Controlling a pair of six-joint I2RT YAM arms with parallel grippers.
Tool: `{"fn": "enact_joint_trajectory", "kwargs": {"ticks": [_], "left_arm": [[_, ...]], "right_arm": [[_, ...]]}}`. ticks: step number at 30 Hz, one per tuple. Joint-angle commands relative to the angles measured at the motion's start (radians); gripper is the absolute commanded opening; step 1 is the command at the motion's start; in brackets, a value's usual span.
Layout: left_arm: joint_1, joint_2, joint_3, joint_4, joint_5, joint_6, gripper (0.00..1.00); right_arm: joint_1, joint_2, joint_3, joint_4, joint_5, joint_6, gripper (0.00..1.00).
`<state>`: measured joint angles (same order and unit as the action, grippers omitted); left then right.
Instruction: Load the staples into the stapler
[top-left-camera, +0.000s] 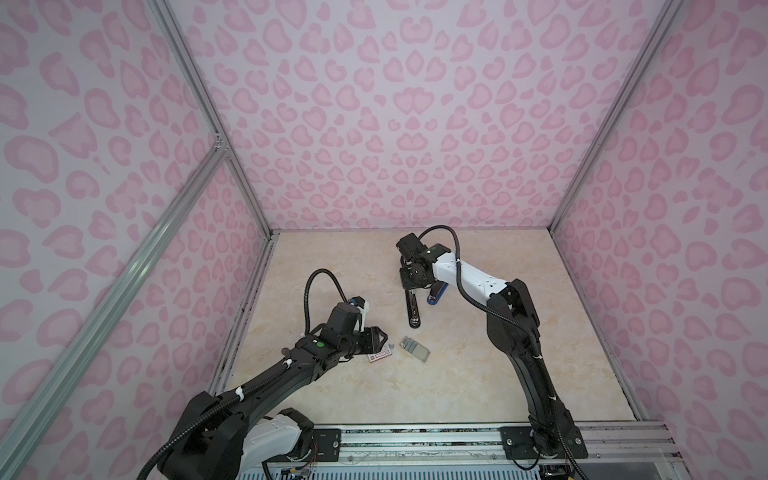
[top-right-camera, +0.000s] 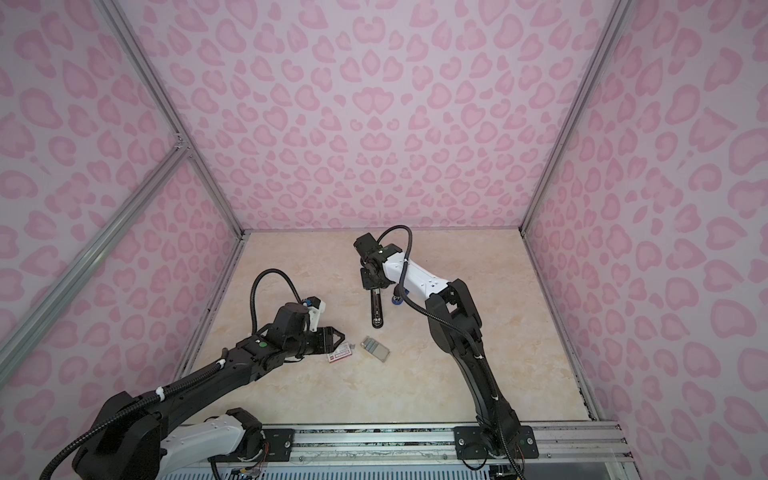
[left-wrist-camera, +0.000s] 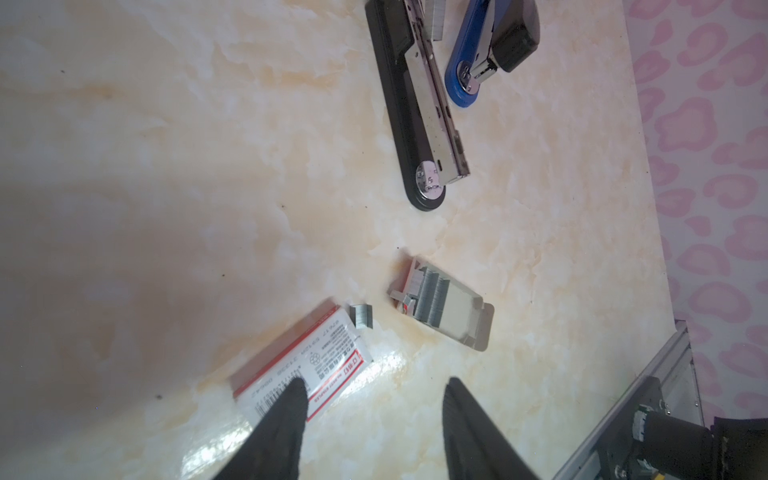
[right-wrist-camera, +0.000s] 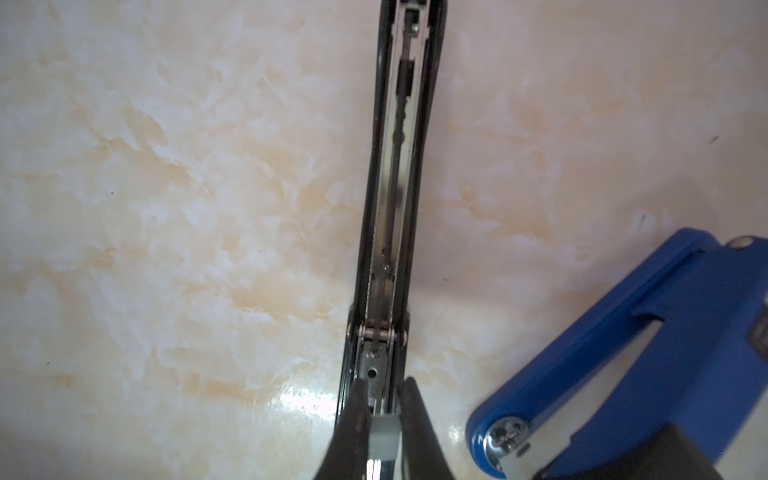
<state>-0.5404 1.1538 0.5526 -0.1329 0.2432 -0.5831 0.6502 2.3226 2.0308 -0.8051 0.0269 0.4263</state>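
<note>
The right pincer (right-wrist-camera: 384, 382) is closed on a short staple strip (right-wrist-camera: 384, 434), silvery-grey and held by its two sides. It hangs over the long black stapler (right-wrist-camera: 390, 187), which lies opened up on the pale marbled surface (top-left-camera: 478, 374) with its metal channel and spring bare. The strip sits just beside the hinge pin, in line with the channel; whether it touches the metal I cannot tell. In both top views this stapler (top-left-camera: 412, 311) (top-right-camera: 376, 311) points towards the front rail, its far end under the right wrist.

Just beside it lies a second, blue stapler with a black cap (right-wrist-camera: 665, 353) (left-wrist-camera: 469, 62), angled away and apart from the black one.

The left pincer (left-wrist-camera: 374, 382) hovers with its fingers (left-wrist-camera: 282, 428) apart and nothing between them; one finger overlaps the edge of the small white box sleeve with red label (left-wrist-camera: 307, 365) in the wrist view (touching or above it, I cannot say).

Near the sleeve, an open grey card tray (left-wrist-camera: 469, 320) lies flat with a staple block (left-wrist-camera: 432, 295) packed at one end. Between sleeve and tray rests a small loose staple fragment (left-wrist-camera: 361, 318), right up against the sleeve's end and clear of the tray. Tray (top-left-camera: 417, 351) and sleeve (top-left-camera: 379, 355) lie well apart from the two staplers.
</note>
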Motion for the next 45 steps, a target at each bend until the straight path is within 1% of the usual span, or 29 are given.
{"fn": "enact_joint_trajectory", "kwargs": {"ticks": [1,9,20,35,45], "left_arm": [[0.0,0.0,0.003,0.004,0.001,-0.001,0.56],[0.0,0.0,0.003,0.007,0.002,-0.001,0.56],[0.0,-0.008,-0.004,0.005,-0.001,-0.003,0.55],[0.0,-0.006,-0.005,0.006,-0.002,-0.003,0.55],[0.0,-0.011,-0.009,0.003,-0.005,-0.004,0.55]], "right_arm": [[0.005,-0.009,-0.008,0.023,0.024,0.011,0.13],[0.006,-0.028,-0.009,0.031,0.031,0.015,0.13],[0.013,-0.001,-0.015,0.034,0.031,0.024,0.13],[0.016,-0.017,-0.023,0.044,0.032,0.031,0.13],[0.021,0.003,-0.039,0.049,0.044,0.035,0.13]]}}
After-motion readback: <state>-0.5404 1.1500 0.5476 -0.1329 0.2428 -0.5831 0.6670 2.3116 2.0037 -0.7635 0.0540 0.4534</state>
